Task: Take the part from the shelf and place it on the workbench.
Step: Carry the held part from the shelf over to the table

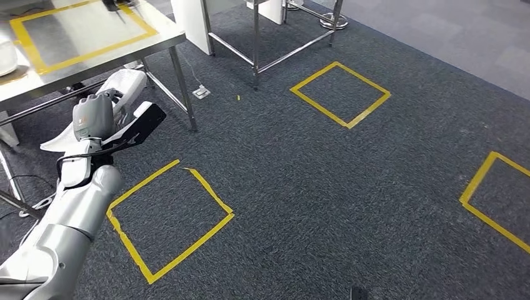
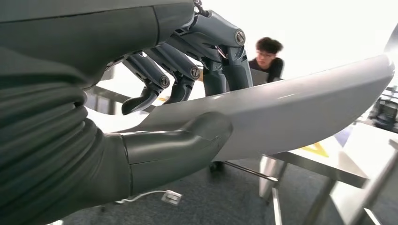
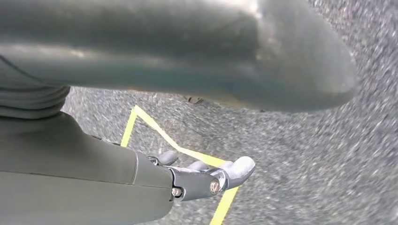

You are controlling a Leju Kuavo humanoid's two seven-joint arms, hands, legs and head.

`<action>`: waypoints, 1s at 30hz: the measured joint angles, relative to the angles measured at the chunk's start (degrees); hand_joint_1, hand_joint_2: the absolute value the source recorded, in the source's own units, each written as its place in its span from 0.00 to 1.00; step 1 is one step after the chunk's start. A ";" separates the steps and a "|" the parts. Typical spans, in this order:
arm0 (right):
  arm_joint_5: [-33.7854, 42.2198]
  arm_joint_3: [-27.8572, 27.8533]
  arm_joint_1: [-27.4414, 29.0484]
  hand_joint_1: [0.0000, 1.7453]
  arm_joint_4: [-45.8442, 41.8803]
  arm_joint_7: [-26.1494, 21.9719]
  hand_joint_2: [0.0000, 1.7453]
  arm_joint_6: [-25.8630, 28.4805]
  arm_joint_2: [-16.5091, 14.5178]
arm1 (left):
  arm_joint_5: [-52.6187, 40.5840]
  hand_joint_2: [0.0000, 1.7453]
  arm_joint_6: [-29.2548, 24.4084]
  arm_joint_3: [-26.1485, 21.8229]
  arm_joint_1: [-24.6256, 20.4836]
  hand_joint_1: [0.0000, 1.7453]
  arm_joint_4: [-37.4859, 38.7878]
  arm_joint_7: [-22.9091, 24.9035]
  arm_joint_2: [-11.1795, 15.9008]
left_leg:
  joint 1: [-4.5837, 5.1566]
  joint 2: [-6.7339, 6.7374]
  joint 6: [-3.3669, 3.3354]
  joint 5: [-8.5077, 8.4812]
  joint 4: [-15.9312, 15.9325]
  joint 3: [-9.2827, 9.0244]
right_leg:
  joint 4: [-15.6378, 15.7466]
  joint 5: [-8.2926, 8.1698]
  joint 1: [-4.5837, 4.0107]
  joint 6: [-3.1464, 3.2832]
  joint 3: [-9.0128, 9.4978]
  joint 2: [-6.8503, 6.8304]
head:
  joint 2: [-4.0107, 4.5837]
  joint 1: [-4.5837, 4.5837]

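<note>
Beside the steel workbench [image 1: 94,47], the left hand [image 2: 155,126] grips the white curved part [image 2: 300,112], thumb beneath and fingers [image 2: 187,70] over it; pickup looks done, placing on the yellow-taped top remains. Right hand [image 3: 206,178] hangs with nothing in it, fingers loosely curled

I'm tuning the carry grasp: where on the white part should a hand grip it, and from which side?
Grip the white part across its thin flat edge near the wide end, coming from the side, thumb beneath and fingers on top, as the left hand grips it now. It is a long, thin, curved shell, so a pinch through the thickness probably suits it.
</note>
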State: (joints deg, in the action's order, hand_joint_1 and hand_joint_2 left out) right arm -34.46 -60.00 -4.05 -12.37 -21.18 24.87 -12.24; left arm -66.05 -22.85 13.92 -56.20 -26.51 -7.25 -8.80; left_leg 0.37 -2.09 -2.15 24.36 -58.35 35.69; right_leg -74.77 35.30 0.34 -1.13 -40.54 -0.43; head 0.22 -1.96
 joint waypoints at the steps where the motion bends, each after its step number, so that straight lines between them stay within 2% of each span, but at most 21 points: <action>1: -0.04 -0.01 0.01 0.00 0.00 0.00 0.00 -0.01 0.00 | -0.02 1.00 0.01 0.00 0.12 1.00 0.03 0.05 0.03 | -0.04 -0.88 0.10 0.27 -0.12 -0.25 | 0.52 -0.63 0.05 0.01 -0.74 0.07 | 0.00 -0.02; 2: -0.09 -0.01 0.01 0.00 0.00 -0.01 0.00 -0.02 0.00 | -0.05 1.00 0.01 0.00 0.18 1.00 0.04 0.11 0.08 | -0.09 -1.73 0.25 0.59 -0.27 -0.55 | 3.00 -2.64 0.10 0.08 -0.48 0.30 | 0.00 -0.02; 4: -0.24 -0.02 0.04 0.00 0.00 -0.01 0.00 -0.05 0.01 | -0.14 1.00 0.01 0.00 0.16 1.00 0.06 0.20 0.13 | -0.21 -3.28 0.66 1.22 -0.56 -1.09 | 10.78 -8.23 0.24 0.32 1.65 2.09 | 0.00 0.00; 6: -0.33 -0.01 0.02 0.00 0.00 -0.03 0.00 -0.09 0.02 | -0.27 1.00 0.01 0.00 0.11 1.00 0.08 0.34 0.16 | -0.38 -4.62 1.32 1.56 -0.59 -1.16 | 15.46 -10.49 0.12 0.78 3.16 3.83 | 0.00 -0.03; 7: -0.36 -0.01 0.00 0.00 0.00 -0.03 0.00 -0.11 0.02 | -0.34 1.00 0.01 0.00 0.12 1.00 0.08 0.41 0.22 | -0.42 -5.13 1.71 1.53 -0.70 -1.12 | 15.94 -10.34 -0.02 1.12 3.40 3.90 | 0.00 -0.03; 8: -0.40 -0.01 -0.04 0.00 0.00 -0.04 0.00 -0.13 0.02 | -0.42 1.00 0.01 0.00 0.13 1.00 0.05 0.46 0.32 | -0.45 -5.53 2.09 1.52 -0.76 -1.10 | 16.08 -10.31 -0.11 1.51 3.76 3.41 | 0.00 -0.08; 9: -0.44 -0.01 -0.05 0.00 -0.01 -0.04 0.00 -0.19 0.00 | -0.47 1.00 0.00 0.00 0.16 1.00 0.01 0.49 0.44 | -0.41 -5.27 2.40 1.64 -0.99 -1.05 | 16.23 -10.60 -0.08 1.86 4.20 2.84 | 0.00 -0.13; 11: -0.54 -0.02 -0.04 0.00 -0.01 -0.03 0.00 -0.33 0.00 | -0.56 1.00 -0.02 0.00 -0.01 1.00 -0.07 0.53 0.63 | -0.14 -2.36 2.96 2.88 -3.35 0.00 | 16.41 -10.33 -0.01 2.56 5.03 1.80 | 0.00 0.02; 13: -0.57 -0.02 -0.01 0.00 0.00 0.11 0.00 -0.43 0.02 | -0.62 1.00 -0.05 0.00 -0.11 1.00 -0.08 0.57 0.66 | -0.09 0.85 3.46 5.56 -9.33 3.31 | 16.45 -9.84 -0.06 3.01 5.60 0.96 | 0.00 0.22; 14: -0.55 -0.02 0.01 0.00 0.00 0.21 0.00 -0.44 0.02 | -0.64 1.00 -0.05 0.00 0.02 1.00 -0.06 0.57 0.65 | -0.21 1.41 3.64 6.82 -12.81 5.43 | 16.42 -9.57 -0.08 3.08 5.81 0.55 | 0.00 0.23; 15: -0.52 -0.02 0.04 0.00 0.00 0.29 0.00 -0.44 0.02 | -0.66 1.00 -0.06 0.00 0.27 1.00 -0.04 0.59 0.66 | -0.32 1.62 3.77 7.37 -15.23 7.09 | 16.40 -9.28 -0.09 3.10 6.04 0.15 | 0.00 0.23; 16: -0.50 -0.02 0.06 0.00 0.00 0.33 0.00 -0.44 0.02 | -0.68 1.00 -0.06 0.00 0.50 1.00 -0.04 0.63 0.69 | -0.41 1.71 3.79 6.91 -15.86 7.88 | 16.35 -9.00 -0.09 3.08 6.31 -0.16 | 0.00 0.24; 17: -0.48 -0.02 0.06 0.00 0.00 0.32 0.00 -0.45 0.01 | -0.69 1.00 -0.07 0.00 0.67 1.00 -0.05 0.66 0.77 | -0.47 1.76 3.72 5.35 -14.35 7.55 | 16.30 -8.69 -0.09 3.03 6.66 -0.42 | 0.00 0.25; 19: -0.48 -0.02 0.05 0.00 0.00 0.22 0.00 -0.51 0.00 | -0.71 1.00 -0.12 0.00 0.75 1.00 -0.14 0.72 0.98 | -0.46 1.98 3.44 0.89 -6.94 4.39 | 16.18 -8.00 -0.11 2.78 7.53 -0.74 | 0.00 0.24; 20: -0.48 -0.02 0.02 0.00 0.00 0.16 0.00 -0.55 0.01 | -0.72 1.00 -0.15 0.00 0.70 1.00 -0.17 0.72 1.07 | -0.33 2.17 3.22 -0.02 -3.60 2.91 | 16.10 -7.69 -0.17 2.58 7.84 -0.83 | 0.00 0.28; 21: -0.49 -0.02 -0.02 0.00 0.00 0.11 0.00 -0.58 0.01 | -0.73 1.00 -0.18 0.00 0.69 1.00 -0.23 0.70 1.13 | -0.21 2.34 2.94 -0.46 -1.46 1.83 | 16.05 -7.39 -0.23 2.30 8.00 -0.93 | 0.00 0.28; 22: -0.49 -0.03 -0.05 0.00 0.00 0.07 0.00 -0.61 0.01 | -0.74 1.00 -0.19 0.00 0.72 1.00 -0.28 0.69 1.17 | -0.08 2.43 2.59 -0.24 -0.67 1.37 | 16.02 -7.14 -0.28 1.97 8.09 -1.02 | 0.00 0.29; 25: -0.50 -0.04 -0.11 0.00 -0.01 -0.05 0.00 -0.54 0.01 | -0.74 1.00 -0.21 -0.01 0.88 1.00 -0.59 0.63 1.35 | -0.25 2.19 1.62 -0.37 -0.34 0.62 | 15.88 -6.28 -0.27 0.96 8.27 -1.07 | 0.00 0.25; 27: -0.50 -0.04 -0.14 0.00 -0.02 -0.14 0.00 -0.42 0.02 | -0.75 1.00 -0.23 -0.01 0.77 1.00 -0.87 0.56 1.40 | -0.61 2.00 1.06 -0.28 0.14 -0.06 | 12.15 -4.75 -0.06 0.30 6.50 -0.52 | 0.00 0.07; 29: -0.49 -0.04 -0.11 0.00 -0.02 -0.17 0.00 -0.37 0.02 | -0.76 1.00 -0.23 0.00 0.86 1.00 -0.91 0.49 1.28 | -0.65 1.72 0.71 0.23 0.17 -0.49 | 4.44 -2.57 0.17 -0.24 1.90 -0.12 | 0.00 -0.15; 30: -0.49 -0.04 -0.07 0.00 -0.02 -0.17 0.00 -0.36 0.02 | -0.76 1.00 -0.22 0.00 1.07 1.00 -0.90 0.48 1.23 | -0.63 1.53 0.63 0.58 0.09 -0.74 | 1.34 -2.14 0.25 -0.38 -0.45 -0.09 | 0.00 -0.21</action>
State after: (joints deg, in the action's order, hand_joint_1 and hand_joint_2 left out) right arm -34.95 -60.04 -4.12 -12.39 -21.35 24.52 -12.22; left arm -66.82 -23.06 13.92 -55.13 -27.41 -6.78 -7.57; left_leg -0.27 -0.56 -1.52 24.94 -58.27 34.95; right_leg -73.43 33.16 0.59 -1.52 -40.99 -0.52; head 0.22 -2.17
